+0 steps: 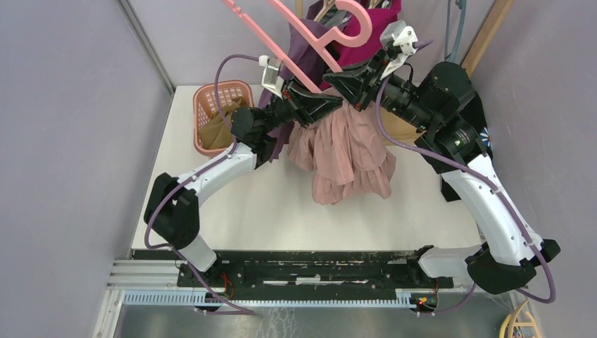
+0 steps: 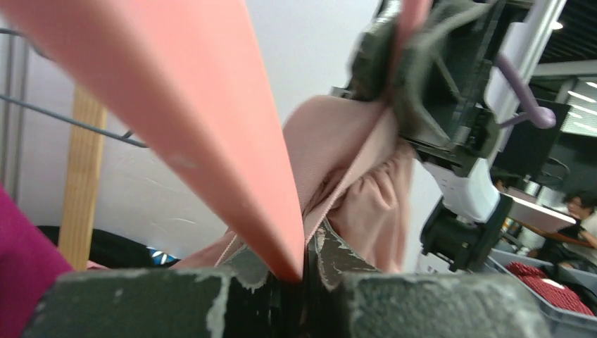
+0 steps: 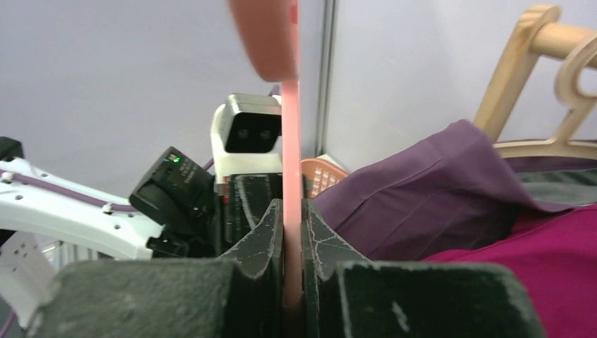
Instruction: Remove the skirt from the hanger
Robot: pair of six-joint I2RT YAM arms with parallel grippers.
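Plain dusty-pink skirt [image 1: 348,151]. Above it, a coral-pink hanger [image 2: 176,105]. Behind it, a purple garment [image 3: 436,190] and a magenta garment [image 3: 549,282]. Left of it, an orange lattice basket [image 1: 204,105]. Beneath it, a white tabletop [image 1: 281,211].

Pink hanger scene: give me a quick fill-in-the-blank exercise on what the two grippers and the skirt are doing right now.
1. The left gripper and the right gripper are both shut on the pink ____.
2. The skirt hangs down from it over the white ____.
3. The basket stands nearer the ____ arm.
Missing words: hanger; table; left.
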